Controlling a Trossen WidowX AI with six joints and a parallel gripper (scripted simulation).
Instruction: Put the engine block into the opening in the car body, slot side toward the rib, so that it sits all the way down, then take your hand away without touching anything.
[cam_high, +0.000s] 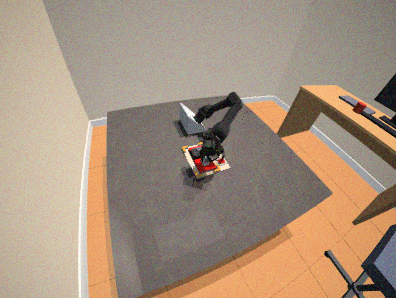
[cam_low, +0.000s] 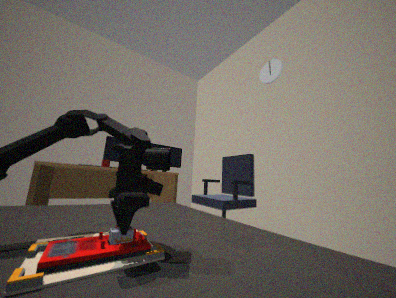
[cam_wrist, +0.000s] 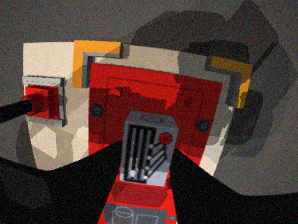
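Note:
The red car body lies flat in a cream fixture plate with orange corner brackets on the grey table; it also shows in the exterior view and the top view. My gripper is shut on the grey ribbed engine block, with a finger on each side of it. The block stands upright, down against the red body, as the exterior view shows. How deep it sits in the opening is hidden by the fingers.
A grey wedge-shaped stand sits behind the fixture by the arm's base. A red clamp piece sits on the plate's left side in the wrist view. A wooden desk and a chair stand off the table.

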